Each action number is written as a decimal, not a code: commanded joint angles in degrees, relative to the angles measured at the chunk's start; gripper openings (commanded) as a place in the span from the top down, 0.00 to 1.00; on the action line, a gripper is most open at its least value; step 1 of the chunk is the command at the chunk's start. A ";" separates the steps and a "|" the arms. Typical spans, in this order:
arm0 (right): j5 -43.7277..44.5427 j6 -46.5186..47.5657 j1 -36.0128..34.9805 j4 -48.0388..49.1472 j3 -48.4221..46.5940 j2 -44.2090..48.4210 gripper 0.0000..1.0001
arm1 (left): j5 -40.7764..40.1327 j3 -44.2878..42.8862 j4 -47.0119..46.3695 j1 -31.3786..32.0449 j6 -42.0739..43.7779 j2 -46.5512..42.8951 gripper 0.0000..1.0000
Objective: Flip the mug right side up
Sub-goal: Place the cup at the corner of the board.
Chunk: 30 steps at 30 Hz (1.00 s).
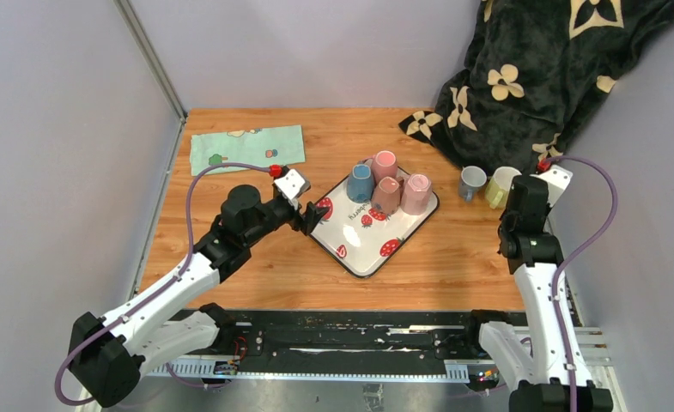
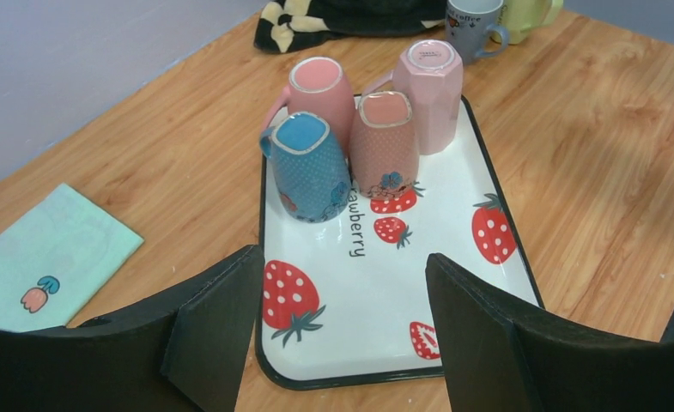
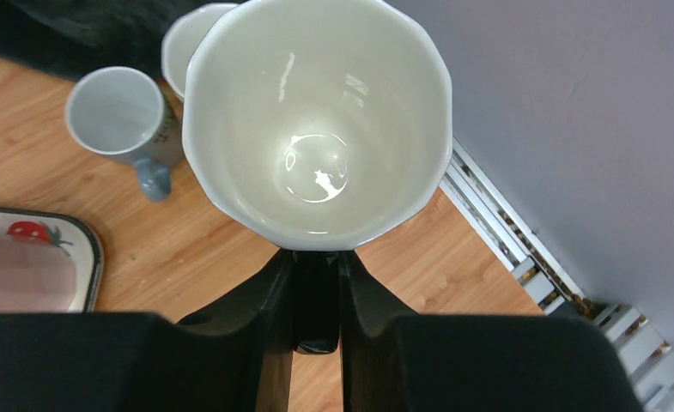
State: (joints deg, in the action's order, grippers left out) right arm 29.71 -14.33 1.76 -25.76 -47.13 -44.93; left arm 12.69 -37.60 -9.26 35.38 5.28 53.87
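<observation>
**Desk:** What was pictured, and where was the mug found?

**Caption:** The wooden table (image 1: 256, 249) was shown from above, with the strawberry tray (image 1: 363, 242) at its centre. A cluster of inverted mugs (image 1: 389, 184) was stood at the tray's 12 o'clock. Out at the tray's 3 o'clock, the cream mug (image 3: 316, 120) was held mouth-up by the right gripper (image 3: 317, 275). Its fingers were pinched to a narrow gap at the mug's near side. The handle, not the wall, was clamped.

**Desk:** And the other arm?

**Caption:** The left gripper (image 2: 343, 266) was spread wide at the tray's 9 o'clock, with nothing held.

**Desk:** How was the set-down judged best done?

**Caption:** The base was best lowered flat onto bare wood and kept off the grey mug (image 3: 114, 112) at its 10 o'clock. The fingers were best parted only once the weight was taken by the table.
</observation>
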 commanded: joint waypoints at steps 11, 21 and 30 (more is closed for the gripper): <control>2.89 -5.79 10.38 9.34 2.03 -7.83 1.00 | 1.80 -0.15 0.40 0.57 0.10 -1.96 0.23; 3.06 -6.23 12.59 14.72 2.94 -13.94 1.00 | 2.03 1.30 -1.93 1.21 -1.47 0.09 0.23; 2.80 -5.28 13.55 17.08 5.53 -16.06 1.00 | 4.76 1.38 -2.84 1.26 -1.69 2.19 0.24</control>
State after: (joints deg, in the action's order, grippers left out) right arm 30.13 -19.53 14.22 -14.98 -41.82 -60.97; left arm 15.33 -36.73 -9.43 36.18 4.03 55.66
